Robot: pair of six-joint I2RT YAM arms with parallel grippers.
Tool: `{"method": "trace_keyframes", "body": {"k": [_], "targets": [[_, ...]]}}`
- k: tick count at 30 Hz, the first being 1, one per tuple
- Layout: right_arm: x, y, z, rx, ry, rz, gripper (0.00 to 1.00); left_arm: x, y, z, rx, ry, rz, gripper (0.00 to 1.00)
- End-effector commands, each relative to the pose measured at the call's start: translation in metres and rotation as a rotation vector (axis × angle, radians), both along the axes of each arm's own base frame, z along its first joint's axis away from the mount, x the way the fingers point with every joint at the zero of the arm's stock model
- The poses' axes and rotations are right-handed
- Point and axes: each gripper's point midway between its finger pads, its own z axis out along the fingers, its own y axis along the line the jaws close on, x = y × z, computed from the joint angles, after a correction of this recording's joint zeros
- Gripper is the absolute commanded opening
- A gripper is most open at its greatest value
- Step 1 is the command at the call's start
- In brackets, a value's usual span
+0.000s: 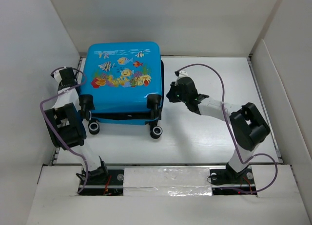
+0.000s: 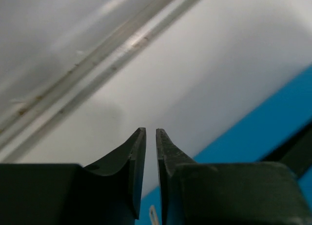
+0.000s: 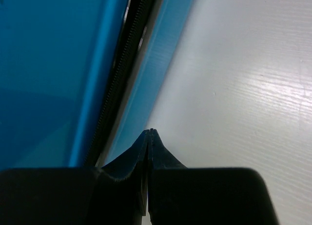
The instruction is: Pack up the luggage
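Left gripper sits at the far left of the table, just beside the suitcase's left edge. Its fingers are nearly together, with a thin slit between the tips and nothing held. Behind the tips runs the seam where the table meets the left wall. Suitcase lies flat at centre-left, toward the far side, with the fish-print shell facing up and the lid down. Two wheels stick out at its near edge. Wrist view of the right side shows the black zip running between the two blue halves (cannot tell whether it is fully done up). Right gripper is low over the table just beside the suitcase's right edge, fingers pressed together and empty. Whether the tips touch the shell is unclear.
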Motion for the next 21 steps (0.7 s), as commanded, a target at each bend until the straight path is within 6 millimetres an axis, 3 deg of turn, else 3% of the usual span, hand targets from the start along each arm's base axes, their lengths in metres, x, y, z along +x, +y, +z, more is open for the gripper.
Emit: {"method": "trace_keyframes", "body": {"k": [1, 6, 7, 8, 10, 11, 13, 14, 16, 18, 19, 21], "targets": [[0.019, 0.018, 0.033, 0.079, -0.093, -0.015, 0.03, -0.005, -0.122, -0.004, -0.238, -0.038, -0.312, 0.11], [0.038, 0.002, 0.036, 0.070, -0.100, -0.057, 0.06, -0.029, -0.211, 0.009, -0.334, -0.078, -0.478, 0.11], [0.041, -0.002, 0.037, 0.066, -0.102, -0.065, 0.07, -0.038, -0.245, 0.024, -0.341, -0.115, -0.560, 0.11], [0.047, -0.011, 0.036, 0.060, -0.104, -0.077, 0.07, -0.049, -0.259, 0.021, -0.351, -0.113, -0.584, 0.11], [0.054, -0.018, 0.039, 0.059, -0.111, -0.071, 0.09, -0.062, -0.288, 0.042, -0.377, -0.182, -0.625, 0.11], [0.057, -0.023, 0.041, 0.054, -0.117, -0.067, 0.10, -0.081, -0.312, 0.035, -0.394, -0.164, -0.680, 0.11], [0.070, -0.041, 0.051, 0.053, -0.145, -0.098, 0.11, -0.099, -0.334, 0.045, -0.431, -0.210, -0.696, 0.12], [0.074, -0.047, 0.053, 0.043, -0.149, -0.101, 0.12, -0.124, -0.352, 0.029, -0.453, -0.173, -0.741, 0.12], [0.090, -0.060, 0.069, 0.064, -0.166, -0.096, 0.14, -0.141, -0.370, 0.030, -0.505, -0.202, -0.746, 0.13], [0.097, -0.066, 0.075, 0.080, -0.161, -0.083, 0.16, -0.168, -0.386, 0.015, -0.519, -0.157, -0.779, 0.13], [0.106, -0.074, 0.087, 0.090, -0.182, -0.094, 0.21, -0.174, -0.390, 0.017, -0.529, -0.171, -0.758, 0.14], [0.111, -0.079, 0.086, 0.070, -0.157, -0.089, 0.27, -0.183, -0.386, 0.013, -0.469, -0.179, -0.731, 0.18]]}}
